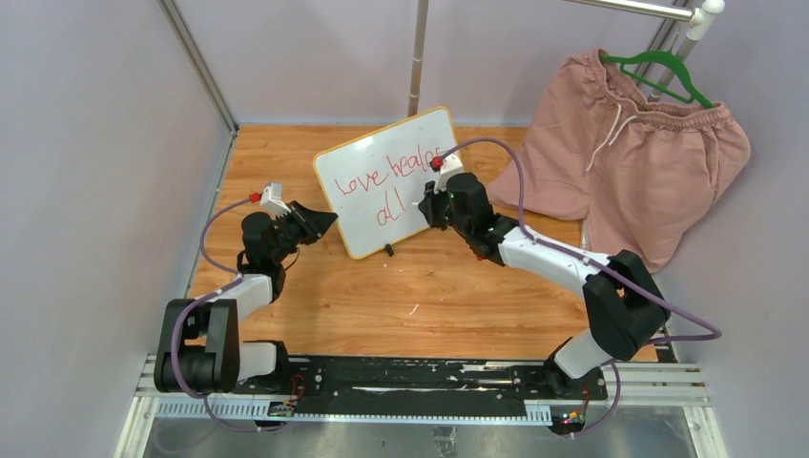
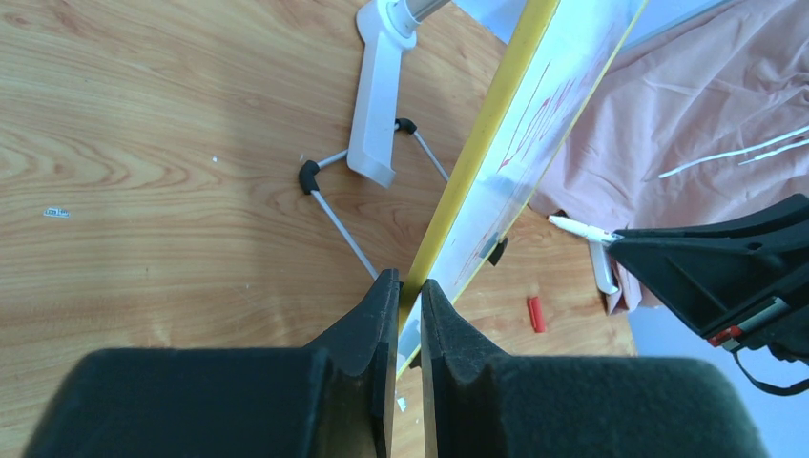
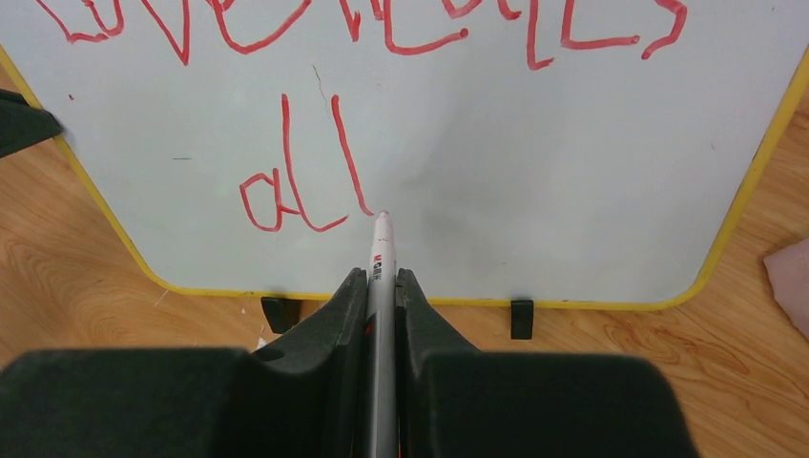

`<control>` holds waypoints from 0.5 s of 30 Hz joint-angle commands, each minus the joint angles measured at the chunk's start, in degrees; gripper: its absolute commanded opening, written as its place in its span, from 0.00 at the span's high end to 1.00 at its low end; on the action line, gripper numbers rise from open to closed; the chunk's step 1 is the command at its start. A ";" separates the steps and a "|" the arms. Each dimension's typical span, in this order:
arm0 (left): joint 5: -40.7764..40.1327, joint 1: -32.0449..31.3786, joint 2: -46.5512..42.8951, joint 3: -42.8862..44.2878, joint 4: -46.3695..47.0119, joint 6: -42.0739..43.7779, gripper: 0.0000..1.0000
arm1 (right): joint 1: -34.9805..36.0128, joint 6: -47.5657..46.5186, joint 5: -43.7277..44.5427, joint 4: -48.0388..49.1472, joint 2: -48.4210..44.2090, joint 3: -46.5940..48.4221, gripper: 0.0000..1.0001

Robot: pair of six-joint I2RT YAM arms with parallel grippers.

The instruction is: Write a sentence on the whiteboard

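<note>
1. Right gripper (image 3: pixel 382 279) is clamped tight on the marker (image 3: pixel 382 250), which runs straight out between the jaws with its tip toward the board (image 3: pixel 534 162).
2. Left gripper (image 2: pixel 410 283) pinches the board's yellow side edge; the board stands on the table (image 1: pixel 382 296) between both arms.
3. Sentence (image 1: pixel 386 179) reads roughly "love heales all". The tip sits just right of the last "l", at its foot; I can't tell whether it touches.
4. I judge any closing mark belongs on the bare white to the right. The right arm is nearer.
</note>
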 commanded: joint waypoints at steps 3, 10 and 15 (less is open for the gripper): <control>-0.52 -0.15 -1.13 -0.14 -0.31 0.39 1.00 | -0.66 -0.41 -0.13 6.53 -2.93 -5.99 1.00; -0.62 -0.21 -1.17 -0.21 -0.53 0.48 1.00 | -2.93 2.19 -4.71 10.82 -3.37 -8.92 1.00; -0.69 -0.25 -1.26 -0.26 -0.66 0.40 1.00 | -3.18 2.05 -6.10 13.24 -3.28 -10.02 1.00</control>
